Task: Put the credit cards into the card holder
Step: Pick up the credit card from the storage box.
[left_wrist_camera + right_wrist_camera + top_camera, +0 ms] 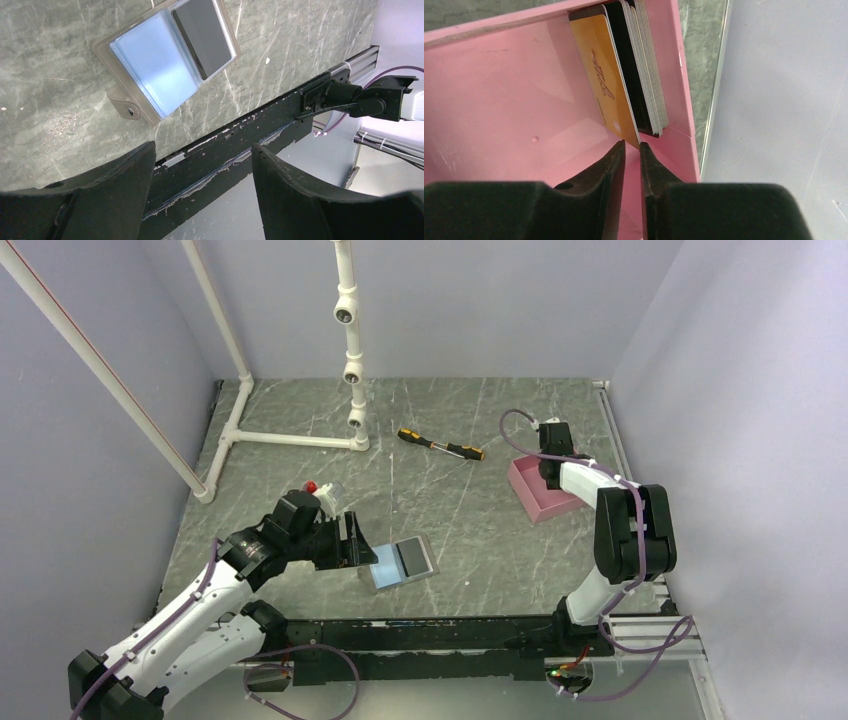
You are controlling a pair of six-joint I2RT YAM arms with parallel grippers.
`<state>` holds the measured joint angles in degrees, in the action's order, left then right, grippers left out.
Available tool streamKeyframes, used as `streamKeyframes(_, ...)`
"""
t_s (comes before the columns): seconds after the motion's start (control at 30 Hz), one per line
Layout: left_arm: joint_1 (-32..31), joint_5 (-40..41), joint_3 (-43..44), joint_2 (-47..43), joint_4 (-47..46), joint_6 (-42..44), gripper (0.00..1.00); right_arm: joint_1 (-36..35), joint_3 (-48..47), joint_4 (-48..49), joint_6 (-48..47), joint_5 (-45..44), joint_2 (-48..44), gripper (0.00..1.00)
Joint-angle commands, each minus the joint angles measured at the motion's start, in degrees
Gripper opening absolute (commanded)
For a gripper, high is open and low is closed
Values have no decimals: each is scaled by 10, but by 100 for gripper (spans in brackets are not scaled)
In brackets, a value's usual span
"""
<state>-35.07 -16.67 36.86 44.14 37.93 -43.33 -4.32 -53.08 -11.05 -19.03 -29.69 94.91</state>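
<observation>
One dark card [202, 37] in card holder [150, 65] | other credit cards [646, 75] in pink tray [499, 90] | right fingers [601, 175] narrow at orange card [606, 85], grip unclear | left fingers [115, 185] wide, empty

In the top view the holder [402, 561] lies open on the table [480, 420] at lower centre of the frame, with 1 card [416, 556] in its right half. The left gripper [352, 540] sits just left of it. The tray [545, 502] lies at centre right, well apart from the holder, with the right gripper [548, 468] over its far end. A screwdriver [440, 444] lies up-left of the tray, right of the pipe frame [300, 438]. In the right wrist view the cards [624, 75] stand on edge against the tray's right wall.
</observation>
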Motion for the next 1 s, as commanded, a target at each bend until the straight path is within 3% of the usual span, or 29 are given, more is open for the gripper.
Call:
streamKeyframes(0.0,2,-8,7,3,-14,-4,75,0,-20,-9,12,13,6,16)
streamKeyframes(0.2,2,-9,8,7,-17,-5,75,-1,-41,-31,45,37,19,0)
streamKeyframes(0.5,2,-18,30,24,-15,-1,75,0,-76,-129,196,107,-48,0)
streamKeyframes(0.73,2,-58,81,93,-46,27,76,1,-138,-227,358,132,-28,0)
streamKeyframes(0.97,-8,-137,140,202,-193,41,76,3,-129,-266,479,168,-63,0)
